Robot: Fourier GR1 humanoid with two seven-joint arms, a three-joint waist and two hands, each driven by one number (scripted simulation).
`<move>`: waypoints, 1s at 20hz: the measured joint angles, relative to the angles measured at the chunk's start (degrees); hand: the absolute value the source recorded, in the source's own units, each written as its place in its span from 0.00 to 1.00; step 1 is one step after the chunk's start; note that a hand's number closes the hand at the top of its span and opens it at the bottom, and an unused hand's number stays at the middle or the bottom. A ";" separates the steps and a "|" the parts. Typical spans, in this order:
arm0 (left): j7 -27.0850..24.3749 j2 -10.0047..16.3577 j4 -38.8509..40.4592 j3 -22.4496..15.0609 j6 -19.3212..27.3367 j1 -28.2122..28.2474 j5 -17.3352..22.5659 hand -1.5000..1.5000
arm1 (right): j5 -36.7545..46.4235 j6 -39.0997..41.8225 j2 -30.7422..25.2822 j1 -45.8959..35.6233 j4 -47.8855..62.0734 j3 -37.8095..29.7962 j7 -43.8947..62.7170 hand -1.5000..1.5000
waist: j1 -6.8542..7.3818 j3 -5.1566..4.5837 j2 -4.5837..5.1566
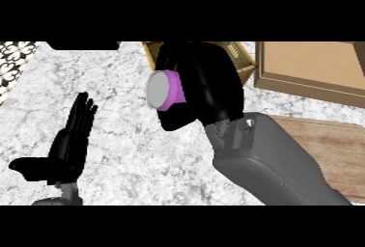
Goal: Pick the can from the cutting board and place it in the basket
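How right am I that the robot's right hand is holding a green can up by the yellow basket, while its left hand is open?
Not quite. The head view shows that the can is purple with a grey end, not green. The rest holds: the right hand is curled round it by the yellow basket, and the left hand is open.

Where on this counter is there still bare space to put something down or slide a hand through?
Bare counter lies between the left hand and the right hand holding the can, and above the left hand, left of the basket. The right side is crowded: basket, brown box and cutting board sit close together.
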 measured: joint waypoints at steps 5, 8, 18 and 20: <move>1.31 0.33 -2.37 -0.03 -0.42 1.25 0.17 0.50 | 1.26 1.44 -1.27 1.50 4.22 -3.14 -6.33 1.00 | 0.09 0.00 -0.01; 2.21 0.13 -2.97 -0.44 -0.29 0.75 -0.18 0.50 | 1.83 2.55 -1.31 1.18 7.81 -4.93 -10.01 1.00 | 0.11 0.01 0.00; 0.32 -0.36 -0.92 -0.12 -0.55 0.46 -0.73 0.50 | 5.22 -0.42 0.58 3.28 19.07 -9.69 -21.53 1.00 | 0.15 0.00 0.05; 1.02 -0.44 -1.86 -0.18 -0.43 0.77 -0.75 0.50 | 5.55 -0.74 0.86 2.97 21.00 -11.19 -22.95 1.00 | 0.18 0.00 0.05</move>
